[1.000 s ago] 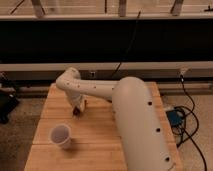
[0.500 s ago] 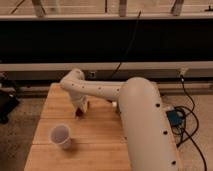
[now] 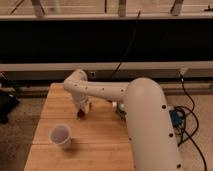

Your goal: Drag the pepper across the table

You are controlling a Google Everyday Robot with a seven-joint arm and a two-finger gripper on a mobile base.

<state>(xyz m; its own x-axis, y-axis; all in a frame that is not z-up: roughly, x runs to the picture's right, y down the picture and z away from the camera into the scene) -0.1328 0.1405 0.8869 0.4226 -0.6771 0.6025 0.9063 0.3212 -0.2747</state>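
One pepper [image 3: 80,114]: small, dark red, on the table [image 3: 100,140] near the middle, its long way too small to tell | gripper [image 3: 82,107]: right on top of the pepper, fingers squeezed together | white cup [image 3: 60,135]: near, down and left | writing: none to read

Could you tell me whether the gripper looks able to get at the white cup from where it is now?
Probably yes. The gripper is down on the table at the pepper, shut, and the white cup stands apart, nearer the camera, with only bare wood between them.
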